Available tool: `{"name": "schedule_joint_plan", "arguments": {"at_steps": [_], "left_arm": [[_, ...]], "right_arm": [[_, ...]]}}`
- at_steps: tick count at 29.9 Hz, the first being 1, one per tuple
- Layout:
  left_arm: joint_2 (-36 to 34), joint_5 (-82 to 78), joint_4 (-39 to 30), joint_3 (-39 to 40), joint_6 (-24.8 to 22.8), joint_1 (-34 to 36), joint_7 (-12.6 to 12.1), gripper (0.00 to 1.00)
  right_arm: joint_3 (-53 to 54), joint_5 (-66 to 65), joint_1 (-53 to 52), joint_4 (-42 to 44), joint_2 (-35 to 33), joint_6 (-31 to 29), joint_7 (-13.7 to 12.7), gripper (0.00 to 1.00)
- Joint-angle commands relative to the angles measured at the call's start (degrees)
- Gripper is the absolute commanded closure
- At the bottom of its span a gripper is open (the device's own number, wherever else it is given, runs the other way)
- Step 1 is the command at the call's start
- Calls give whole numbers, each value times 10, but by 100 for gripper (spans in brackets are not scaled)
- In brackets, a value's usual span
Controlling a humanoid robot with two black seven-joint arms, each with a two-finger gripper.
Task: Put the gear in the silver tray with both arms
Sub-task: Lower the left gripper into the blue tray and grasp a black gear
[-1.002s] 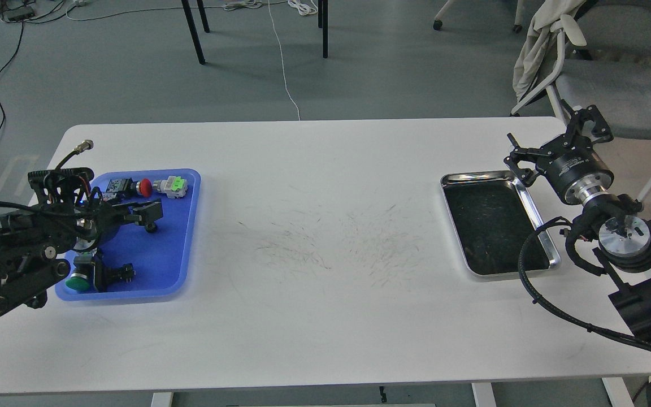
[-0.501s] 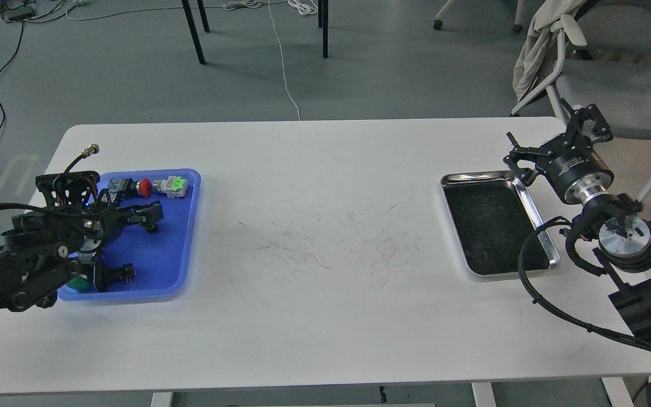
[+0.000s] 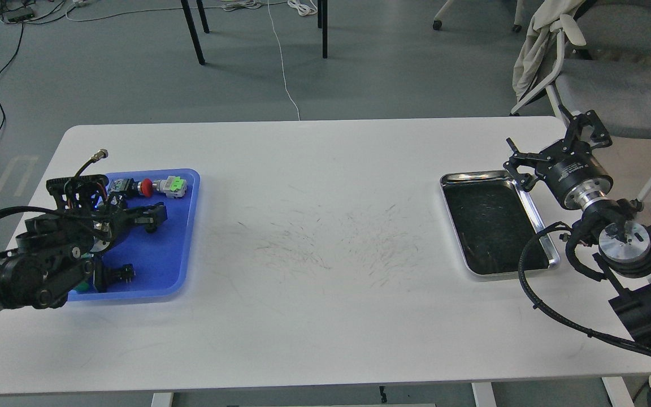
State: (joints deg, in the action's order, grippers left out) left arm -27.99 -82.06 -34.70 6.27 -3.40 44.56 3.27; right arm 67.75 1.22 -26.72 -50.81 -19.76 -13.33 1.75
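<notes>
The silver tray lies at the table's right, its dark scratched bottom empty. My right gripper hovers just past the tray's far right corner, fingers spread open and empty. My left gripper reaches over the blue tray at the table's left, with its dark fingers close together. A small black round part shows just under the fingertips. I cannot tell whether it is the gear or whether the fingers hold it.
The blue tray also holds a red push button, a grey and green part and a black part with a green cap. Chairs stand beyond the table's far right corner.
My left arm has shifted a little right and nearer over the blue tray, while its fingertips stay almost in place. My right gripper has moved slightly down.
</notes>
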Motion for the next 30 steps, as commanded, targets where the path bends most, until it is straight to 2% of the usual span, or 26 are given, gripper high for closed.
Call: {"name": "schedule_joint_plan", "arguments": {"at_steps": [1,4,8,13,23,27,30], "left_arm": [[0,-1,1,-4,0,0,1,44],[-2,-3,1,-5,0,-1,0,53],[-1,-6,1,-5,1,-3,0,75],[-1,-8,-4,-5,-1,-3,1,89],[-15,-6,-18,-4,-2,8,1,93],[-72,-7,-94,-3,-10,23,-10,93],[-122,-7,-173,-3,-29,41,-29,93]], "right_arm": [[-1,0,0,0,0,1,0,0],[-1,0,1,0,0,0,0,0],[0,0,2,0,0,0,0,0],[-1,0,3,0,0,0,0,0],[-2,0,3,0,0,0,0,0],[-1,0,3,0,0,0,0,0],[-1,0,3,0,0,-1,0,0]]}}
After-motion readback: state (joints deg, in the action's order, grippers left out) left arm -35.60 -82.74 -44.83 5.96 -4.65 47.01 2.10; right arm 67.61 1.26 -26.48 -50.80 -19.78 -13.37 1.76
